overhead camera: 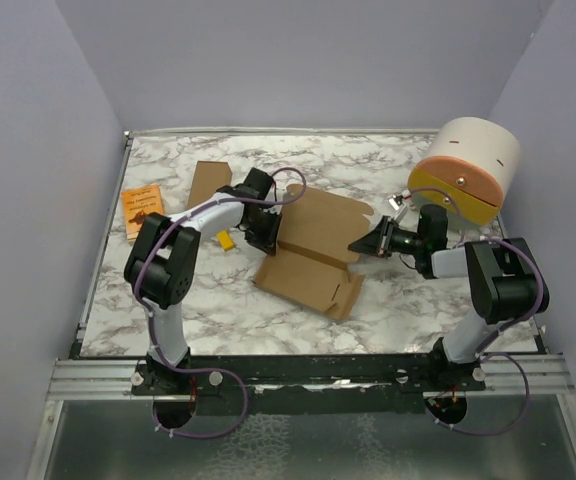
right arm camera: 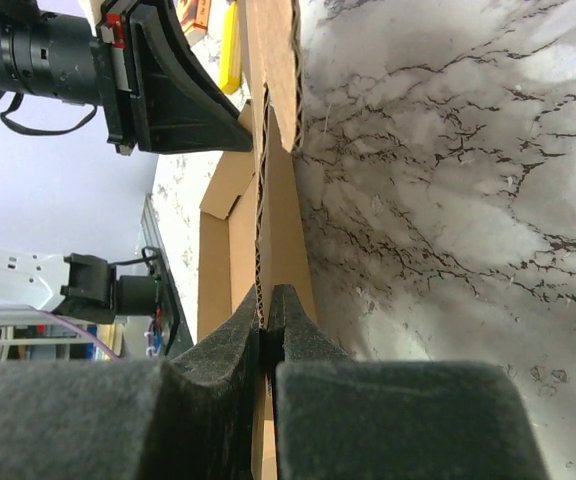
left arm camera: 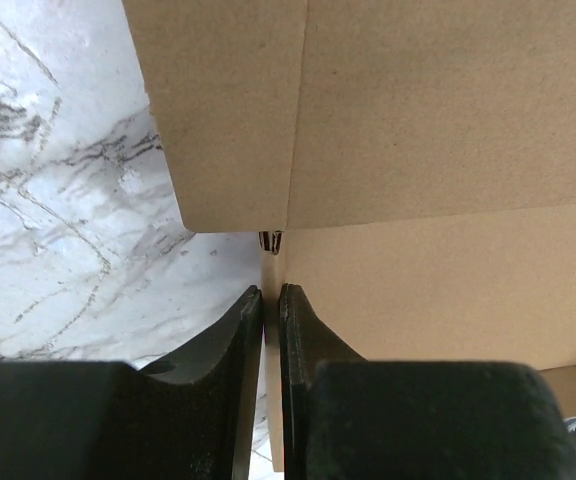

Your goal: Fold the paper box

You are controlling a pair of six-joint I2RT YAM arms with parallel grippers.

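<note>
The paper box (overhead camera: 313,250) is a brown cardboard die-cut sheet, partly creased, in the middle of the marble table. Part of it is raised between the two arms and a lower panel rests on the table. My left gripper (overhead camera: 268,232) is shut on the sheet's left edge. In the left wrist view the thin cardboard edge (left arm camera: 448,120) runs between the closed fingertips (left arm camera: 271,300). My right gripper (overhead camera: 365,245) is shut on the sheet's right edge. In the right wrist view the corrugated edge (right arm camera: 278,200) is pinched between the black pads (right arm camera: 267,305).
An orange booklet (overhead camera: 143,211) lies at the left edge of the table, with a narrower brown cardboard piece (overhead camera: 208,184) beside it. A small yellow object (overhead camera: 226,240) sits near the left arm. A big white and orange cylinder (overhead camera: 468,165) stands at the back right.
</note>
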